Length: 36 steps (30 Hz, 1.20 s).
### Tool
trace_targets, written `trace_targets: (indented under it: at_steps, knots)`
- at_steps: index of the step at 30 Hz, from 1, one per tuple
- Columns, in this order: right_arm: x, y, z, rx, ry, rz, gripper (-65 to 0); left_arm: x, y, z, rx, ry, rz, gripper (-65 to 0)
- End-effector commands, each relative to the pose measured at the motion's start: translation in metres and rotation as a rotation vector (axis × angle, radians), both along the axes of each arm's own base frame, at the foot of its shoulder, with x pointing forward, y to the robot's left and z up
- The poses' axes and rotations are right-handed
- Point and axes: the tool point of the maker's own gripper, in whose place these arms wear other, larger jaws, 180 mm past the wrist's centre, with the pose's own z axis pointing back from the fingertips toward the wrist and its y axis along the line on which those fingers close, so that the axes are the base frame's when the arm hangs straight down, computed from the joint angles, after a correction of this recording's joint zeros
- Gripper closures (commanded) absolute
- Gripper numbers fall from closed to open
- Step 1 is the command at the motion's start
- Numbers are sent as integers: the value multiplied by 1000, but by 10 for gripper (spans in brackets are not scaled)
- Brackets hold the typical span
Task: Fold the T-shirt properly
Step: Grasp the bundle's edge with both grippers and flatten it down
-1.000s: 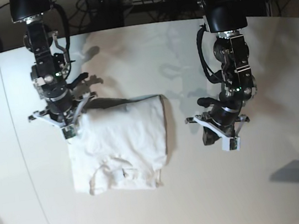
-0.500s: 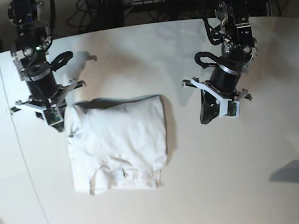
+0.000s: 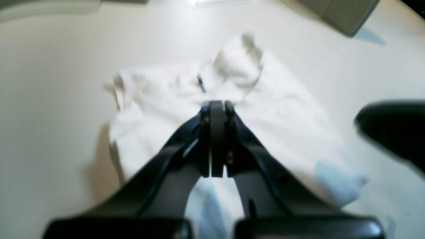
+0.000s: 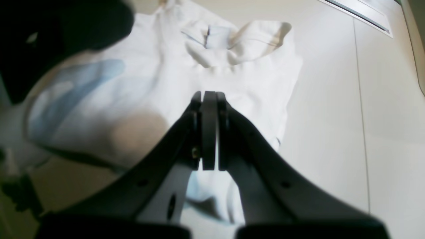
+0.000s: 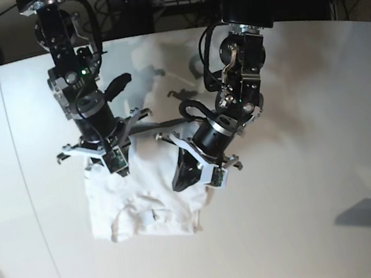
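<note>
We've got the T-shirt (image 5: 142,200) lying folded into a wrinkly white rectangle on the tabletop (image 5: 321,217), neck opening bunched at the far end ahead of both jaws. Left gripper (image 3: 213,109) and right gripper (image 4: 206,99) are both pressed together, pinching nothing, above the fabric.

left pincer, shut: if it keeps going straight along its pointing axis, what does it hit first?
Most likely the T-shirt: the left pincer points down at the fabric near the collar end. How far above it the pincer stands is unclear.
</note>
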Motion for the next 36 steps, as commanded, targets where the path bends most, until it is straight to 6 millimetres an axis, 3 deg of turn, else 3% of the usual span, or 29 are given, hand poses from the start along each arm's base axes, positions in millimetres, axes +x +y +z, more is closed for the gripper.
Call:
trace_targets:
  at_steps: [1,8,14,18,21,26,29,33,36]
  knots:
    - [5,-1,3,8,-21,-5,0,8,-3,10,-28,-31,-5,0]
    - [7,-8,-51,-23,81,-7,-1,12,16,-42,41,96,16,0]
    - [-5,-32,-87,-33,132,-52,0,8,29,-82,194,114,6,0]
    - [-11,-37,-92,-50,143,-45,0,12,31,-85,205,115,6,0]
    - [-8,-34,-73,-40,93,-42,0,18,29,-69,192,70,8,0]
    - [1,-30,-26,-11,-24,-41,0,31,21,-6,66,-57,28,0]
    - [5,-29,-4,-2,-82,-41,0,30,27,15,67,-89,67,0]
    - [-7,-28,13,14,-120,-40,0,13,35,47,67,-180,89,0]
    - [-19,-25,25,31,-165,-23,0,-2,56,62,91,-228,126,0]
